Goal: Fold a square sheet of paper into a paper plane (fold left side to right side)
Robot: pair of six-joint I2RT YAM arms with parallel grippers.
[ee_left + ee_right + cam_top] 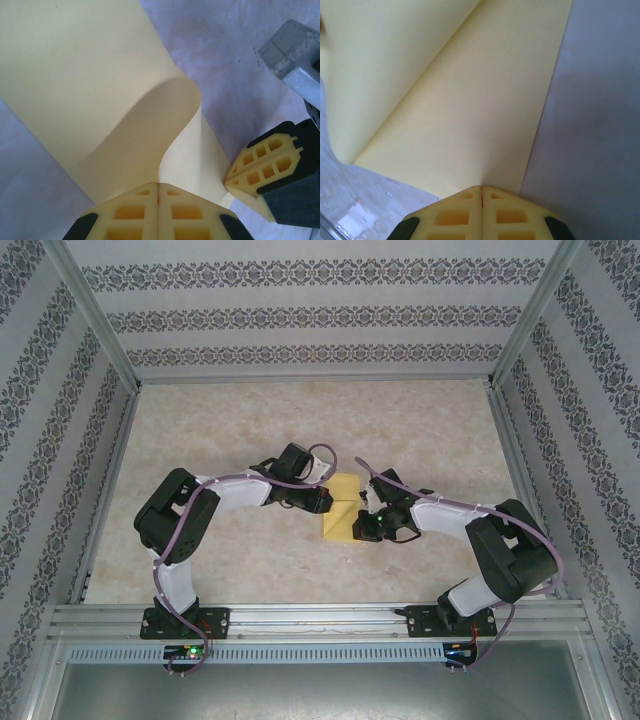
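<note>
The jaws of the left gripper [158,187] are closed on a lifted edge of the square sheet of paper [75,75], which is curled over itself. The jaws of the right gripper [481,190] are brought together, with the tips set on a flat corner of the sheet. The sheet is found near the middle of the table [250,420], between both grippers.

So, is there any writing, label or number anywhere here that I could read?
No text can be read.
The paper: plain yellow, no print.
The wallpaper: ornament only, no letters.
The boards at the arm bases: any marking is too small to read.
</note>
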